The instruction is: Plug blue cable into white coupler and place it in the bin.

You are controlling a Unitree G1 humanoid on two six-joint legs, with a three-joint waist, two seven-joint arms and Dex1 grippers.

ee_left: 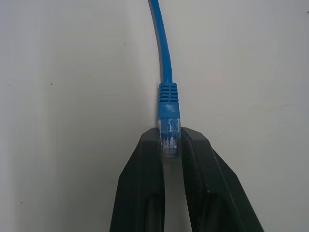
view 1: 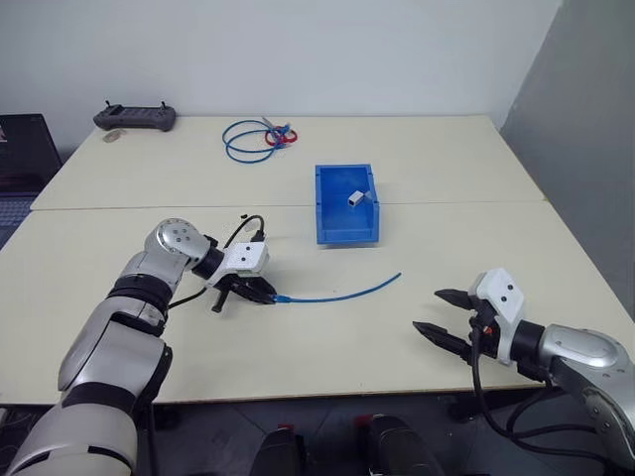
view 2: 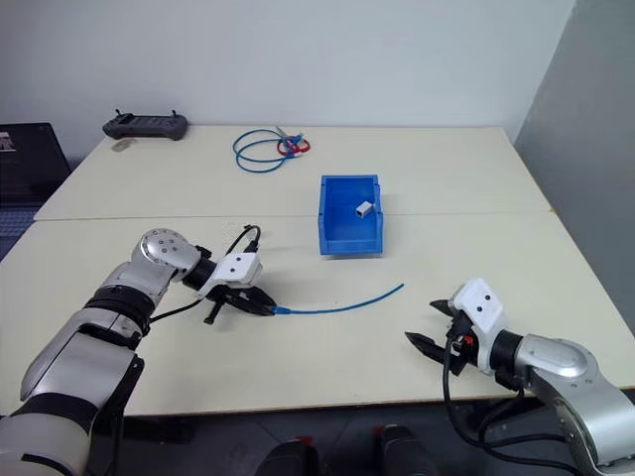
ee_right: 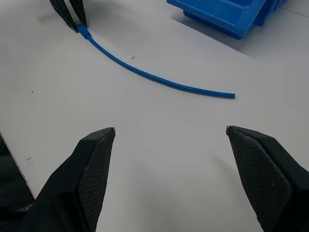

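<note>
**Cable pinched at one plug, coupler waiting in the bin**

Cable [view 1: 342, 294] lies nearly straight on the table [view 1: 298, 347], between the two arms and just in front of the bin [view 1: 328, 213]. The left gripper [ee_left: 170, 145] is clamped on its clear plug; the right gripper [ee_right: 170, 131] hangs wide, holding nothing, near the table's front edge.

The risk, as I judge it: the hold covers only the plug's tip, so a lift could let it twist or slip out. The coupler [view 1: 357, 198] sits inside the bin, against its wall, awkward for broad fingers to pick.

Count: one short cable, one coupler, one bin, one coiled cable [view 1: 253, 139] and one controller [view 1: 135, 117] at the far edge.
</note>
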